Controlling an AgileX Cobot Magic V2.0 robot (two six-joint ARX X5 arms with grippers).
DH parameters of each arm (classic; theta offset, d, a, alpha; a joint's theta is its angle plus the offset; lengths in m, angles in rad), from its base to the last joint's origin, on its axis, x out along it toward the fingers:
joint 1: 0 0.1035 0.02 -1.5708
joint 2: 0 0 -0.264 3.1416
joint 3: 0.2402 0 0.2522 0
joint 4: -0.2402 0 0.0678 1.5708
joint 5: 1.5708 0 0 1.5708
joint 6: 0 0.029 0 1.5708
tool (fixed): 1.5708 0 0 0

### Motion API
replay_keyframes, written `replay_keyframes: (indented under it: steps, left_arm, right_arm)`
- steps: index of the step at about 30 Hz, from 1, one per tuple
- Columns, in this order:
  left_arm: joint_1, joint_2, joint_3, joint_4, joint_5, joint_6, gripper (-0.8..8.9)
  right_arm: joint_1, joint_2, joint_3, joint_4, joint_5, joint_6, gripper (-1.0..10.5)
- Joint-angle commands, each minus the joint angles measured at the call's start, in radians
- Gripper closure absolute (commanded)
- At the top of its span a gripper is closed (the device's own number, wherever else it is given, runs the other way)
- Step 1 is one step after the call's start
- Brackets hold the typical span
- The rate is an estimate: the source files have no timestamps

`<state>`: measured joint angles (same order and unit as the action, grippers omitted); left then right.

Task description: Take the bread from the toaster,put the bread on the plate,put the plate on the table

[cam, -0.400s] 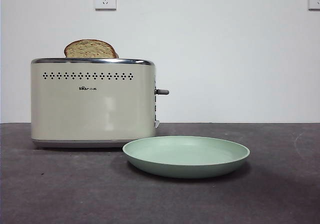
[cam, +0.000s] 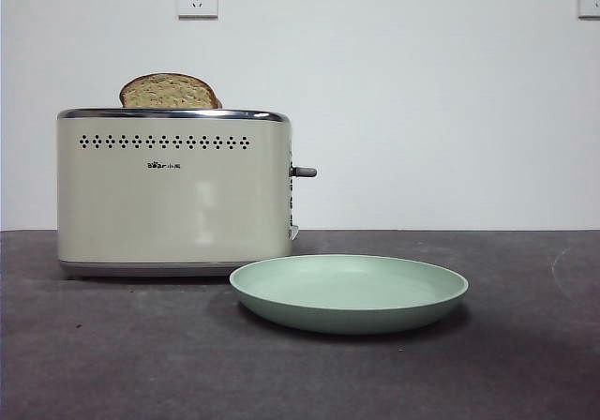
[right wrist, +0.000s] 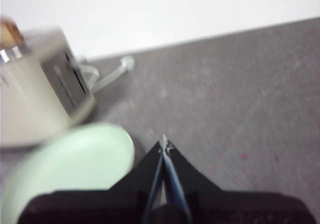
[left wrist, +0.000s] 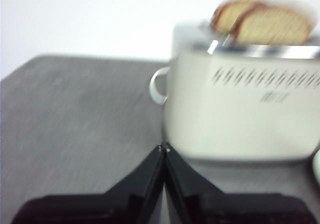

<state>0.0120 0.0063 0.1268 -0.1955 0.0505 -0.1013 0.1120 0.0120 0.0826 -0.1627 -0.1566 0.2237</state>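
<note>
Bread (cam: 169,92) upright in toaster (cam: 173,193) slot, plate (cam: 349,292) just beside on worktop (cam: 112,354); both closed grippers, left gripper (left wrist: 164,148) and right gripper (right wrist: 163,143), empty, so open left, pinch crust, lift straight.

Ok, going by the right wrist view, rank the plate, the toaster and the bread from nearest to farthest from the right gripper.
1. The plate, lying on the table just beside the shut right gripper.
2. The toaster, standing behind the plate, towards the wall.
3. The bread, sticking out of the toaster's top, only a blurred corner showing at the picture's edge.
</note>
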Motion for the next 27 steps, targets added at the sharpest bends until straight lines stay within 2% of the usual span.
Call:
replay_keyframes:
  steps: [1, 4, 8, 16, 23, 27]
  left_arm:
    - [0.001, 0.006, 0.062, -0.018, 0.018, -0.073, 8.20]
    - [0.001, 0.030, 0.142, -0.065, 0.059, -0.080, 8.20]
    - [0.001, 0.097, 0.258, -0.148, 0.141, -0.079, 8.20]
    - [0.001, 0.275, 0.478, -0.346, 0.327, -0.025, 8.20]
    - [0.001, 0.380, 0.616, -0.485, 0.488, 0.002, 8.20]
    - [0.001, 0.399, 0.668, -0.557, 0.536, 0.029, 8.20]
  right_arm:
    - [0.000, 0.029, 0.054, 0.012, 0.000, 0.098, 9.6]
    - [0.001, 0.089, 0.129, -0.019, -0.017, 0.109, 9.6]
    - [0.001, 0.203, 0.258, -0.101, -0.097, 0.095, 9.6]
    - [0.002, 0.477, 0.573, -0.425, -0.267, -0.105, 9.6]
    - [0.012, 0.637, 0.783, -0.696, -0.398, -0.271, 9.6]
    - [0.039, 0.672, 0.841, -0.821, -0.421, -0.344, 9.6]
